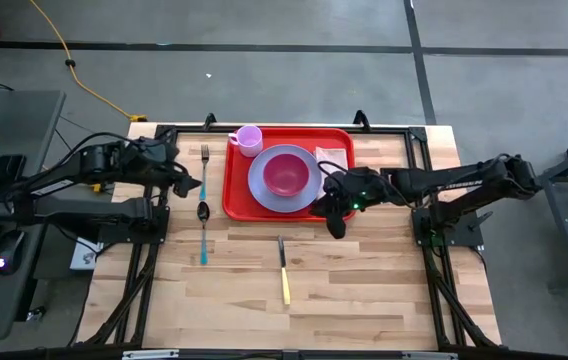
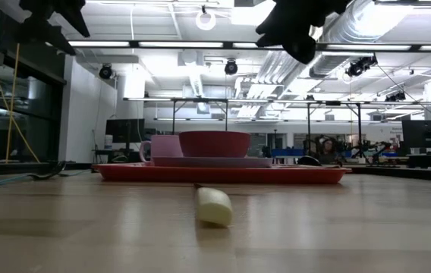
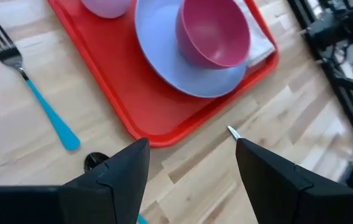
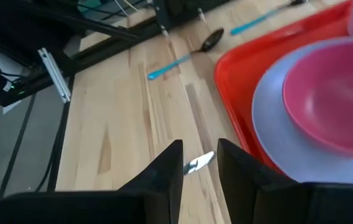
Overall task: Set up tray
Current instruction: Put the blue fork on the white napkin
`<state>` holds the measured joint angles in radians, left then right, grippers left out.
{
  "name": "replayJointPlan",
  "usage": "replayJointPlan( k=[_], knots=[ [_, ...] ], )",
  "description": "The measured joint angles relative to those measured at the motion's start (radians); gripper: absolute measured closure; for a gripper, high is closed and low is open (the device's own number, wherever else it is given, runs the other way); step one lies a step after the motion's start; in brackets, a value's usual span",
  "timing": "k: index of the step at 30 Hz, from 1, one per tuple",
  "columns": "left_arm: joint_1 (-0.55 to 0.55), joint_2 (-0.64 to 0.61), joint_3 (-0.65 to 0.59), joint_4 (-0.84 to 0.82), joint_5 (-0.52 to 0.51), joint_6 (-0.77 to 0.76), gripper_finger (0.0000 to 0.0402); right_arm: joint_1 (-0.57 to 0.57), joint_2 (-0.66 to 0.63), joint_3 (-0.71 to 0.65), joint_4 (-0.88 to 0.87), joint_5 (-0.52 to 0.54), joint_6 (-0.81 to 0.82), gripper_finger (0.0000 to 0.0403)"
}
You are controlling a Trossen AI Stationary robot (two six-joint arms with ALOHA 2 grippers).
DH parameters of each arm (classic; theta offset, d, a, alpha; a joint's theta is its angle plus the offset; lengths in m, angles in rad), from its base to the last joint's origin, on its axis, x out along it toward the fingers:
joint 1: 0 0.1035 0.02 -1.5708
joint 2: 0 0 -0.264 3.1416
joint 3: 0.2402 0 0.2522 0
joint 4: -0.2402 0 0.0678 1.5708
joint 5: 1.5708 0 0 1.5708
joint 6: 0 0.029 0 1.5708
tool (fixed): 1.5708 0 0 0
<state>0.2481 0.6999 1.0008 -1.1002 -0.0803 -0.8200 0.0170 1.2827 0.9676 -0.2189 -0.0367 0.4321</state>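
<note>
While tray [image 1: 236, 195] sits at table's far middle, already carrying lavender plate [image 1: 264, 188], pink bowl [image 1: 286, 172], cup [image 1: 248, 139] and napkin [image 1: 332, 157], we judge cutlery step in hand. Fork [image 1: 205, 158], spoon [image 1: 203, 228] lie on wood just left of tray; knife [image 1: 283, 270] lies nearer us, apart. Right gripper [image 1: 336, 222] hovers off tray's near right corner, fingers narrowly parted, empty. Left gripper [image 1: 186, 180] waits above fork and spoon, fingers wide, empty. Next, we think: left goes to fork.
</note>
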Motion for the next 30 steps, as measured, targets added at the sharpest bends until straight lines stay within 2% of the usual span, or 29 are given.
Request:
replayJointPlan(
  k=[7, 13, 17, 22, 30],
  knots=[
    [0.0, 0.124, 0.0, 0.001, -0.076, 0.013, 0.0131, -0.001, 0.0, 0.0, 0.014, 0.003, -0.058, 0.0325],
    [0.0, 0.236, 0.0, -0.019, -0.284, 0.038, 0.0131, -0.006, 0.0, 0.0, 0.014, 0.004, -0.077, 0.0325],
    [0.021, 0.298, 0.0, -0.064, -0.433, -0.043, 0.0131, -0.012, 0.0, 0.0, 0.014, 0.004, -0.076, 0.0325],
    [0.121, 0.39, 0.0, -0.072, -0.444, -0.116, 0.0131, -0.012, 0.0, 0.0, 0.014, 0.004, -0.076, 0.0325],
    [0.345, 0.594, 0.0, -0.005, -0.313, -0.086, 0.0131, -0.012, 0.0, 0.0, 0.014, 0.004, -0.071, 0.0325]
  ],
)
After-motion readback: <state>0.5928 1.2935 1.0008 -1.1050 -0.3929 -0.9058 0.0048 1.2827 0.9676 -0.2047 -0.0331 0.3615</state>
